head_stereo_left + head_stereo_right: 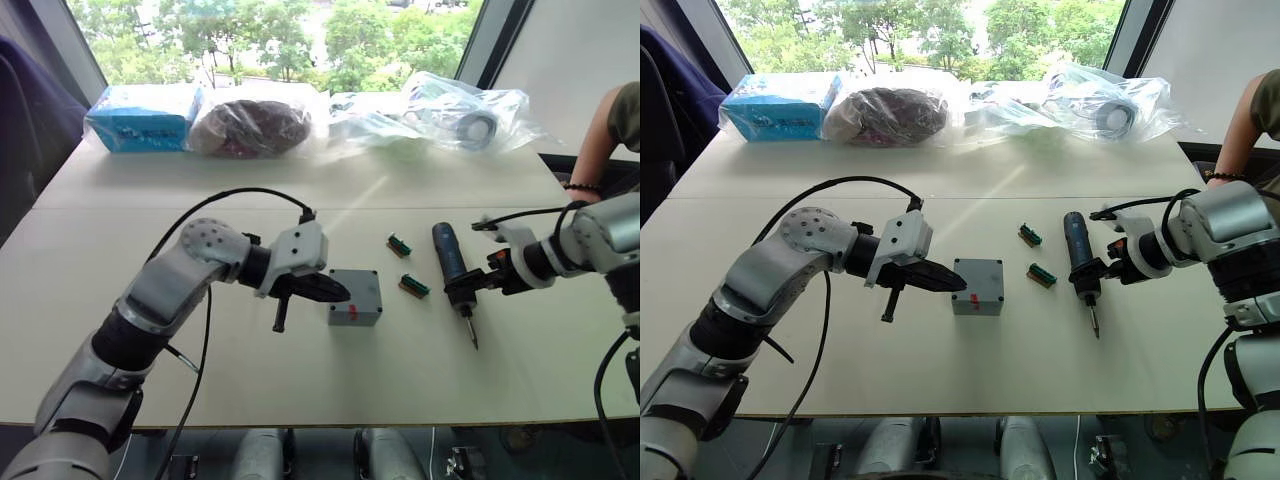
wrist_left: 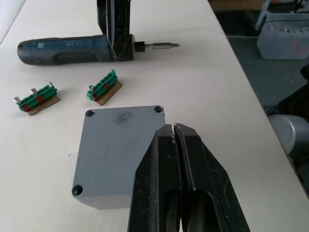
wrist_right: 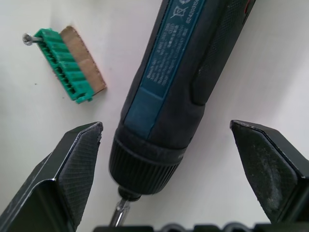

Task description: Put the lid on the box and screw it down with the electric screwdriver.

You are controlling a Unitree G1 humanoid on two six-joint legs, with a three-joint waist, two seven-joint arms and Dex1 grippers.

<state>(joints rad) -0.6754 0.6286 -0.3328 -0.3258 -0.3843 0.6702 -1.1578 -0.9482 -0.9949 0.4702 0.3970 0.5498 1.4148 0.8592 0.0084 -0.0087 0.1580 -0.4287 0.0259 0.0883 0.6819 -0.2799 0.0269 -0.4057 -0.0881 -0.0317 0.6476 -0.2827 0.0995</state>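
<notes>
The left gripper (image 2: 176, 145) has its fingers pressed together, empty, tips over the lid (image 2: 120, 152) on the box (image 1: 355, 298) mid-table. The right gripper (image 3: 166, 140) is spread wide, straddling the electric screwdriver (image 1: 450, 262) lying right of the box, touching nothing. Two green connectors (image 1: 414, 287) lie between.

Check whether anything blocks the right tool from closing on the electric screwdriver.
Nothing visible does. The right tool is open, one finger on each side of the electric screwdriver near its bit end. The nearest green terminal block lies off to one side, outside the fingers.
</notes>
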